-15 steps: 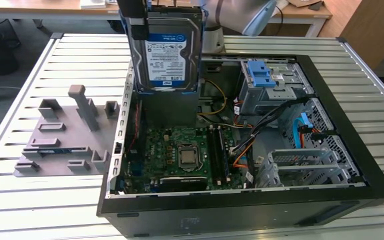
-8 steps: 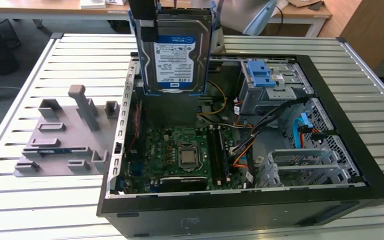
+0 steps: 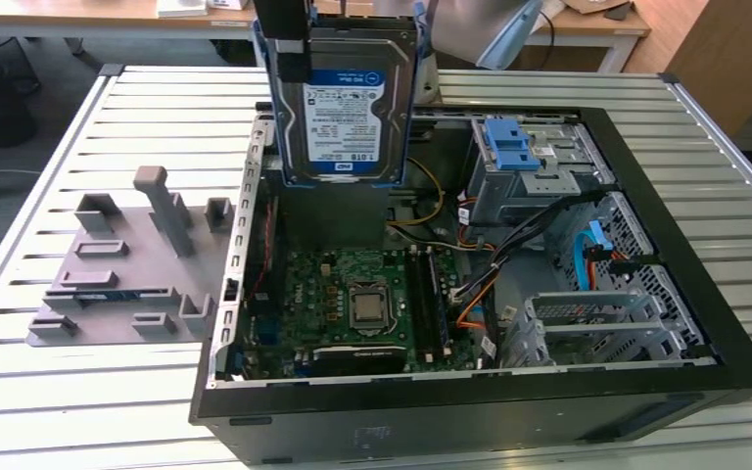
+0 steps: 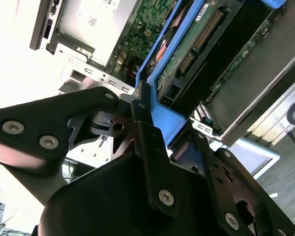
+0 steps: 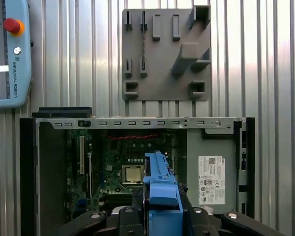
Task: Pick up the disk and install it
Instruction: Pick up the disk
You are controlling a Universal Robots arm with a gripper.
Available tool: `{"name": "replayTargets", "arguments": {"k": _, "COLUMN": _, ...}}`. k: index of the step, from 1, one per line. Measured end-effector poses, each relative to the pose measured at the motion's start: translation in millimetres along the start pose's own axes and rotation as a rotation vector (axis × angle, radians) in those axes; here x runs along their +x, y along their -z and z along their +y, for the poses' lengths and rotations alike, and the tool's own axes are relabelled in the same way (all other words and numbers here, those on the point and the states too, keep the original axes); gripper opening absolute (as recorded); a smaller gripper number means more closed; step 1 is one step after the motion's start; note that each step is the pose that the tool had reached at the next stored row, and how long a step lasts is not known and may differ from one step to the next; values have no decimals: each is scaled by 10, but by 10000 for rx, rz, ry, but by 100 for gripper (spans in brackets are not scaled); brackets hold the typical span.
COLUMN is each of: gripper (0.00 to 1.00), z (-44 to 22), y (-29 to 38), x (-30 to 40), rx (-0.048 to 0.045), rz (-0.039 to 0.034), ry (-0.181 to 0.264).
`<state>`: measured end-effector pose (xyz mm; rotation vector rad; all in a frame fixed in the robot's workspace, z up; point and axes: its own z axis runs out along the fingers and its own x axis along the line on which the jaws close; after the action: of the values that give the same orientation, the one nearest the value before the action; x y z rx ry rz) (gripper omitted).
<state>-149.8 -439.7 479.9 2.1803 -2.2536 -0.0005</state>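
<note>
The disk [image 3: 346, 108] is held upright in the air at twelve o'clock of the exterior view, with its white-and-blue label turned toward that camera. It is framed by its blue bracket [image 5: 161, 196]. The gripper [image 5: 162, 212] is pressed together on this bracket. In the second wrist view, a black finger [image 4: 143, 115] is seen flat against the blue plastic, so the disk is pinched by its upper end. The disk's lower edge hangs over the eleven o'clock corner of the open computer case [image 3: 481, 397]; whether it touches anything there cannot be told.

The case is laid on its side on a slatted metal table [image 3: 154, 117], and the motherboard [image 3: 350, 299] is exposed inside. A ridged blue latch [image 3: 512, 147] is seen at one o'clock within the case. A grey fixture plate [image 3: 128, 274] lies at nine o'clock from the case, just beside it. In the first wrist view a grey box [image 5: 211, 169] with a white sticker sits inside the case, and a teach pendant [image 5: 7, 59] rests on the table.
</note>
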Motion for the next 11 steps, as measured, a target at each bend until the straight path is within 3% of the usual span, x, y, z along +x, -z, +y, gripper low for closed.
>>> {"name": "replayTargets", "arguments": {"k": 11, "gripper": 36, "z": -39, "y": 0, "x": 8, "rx": 0, "rz": -1, "ry": 1}}
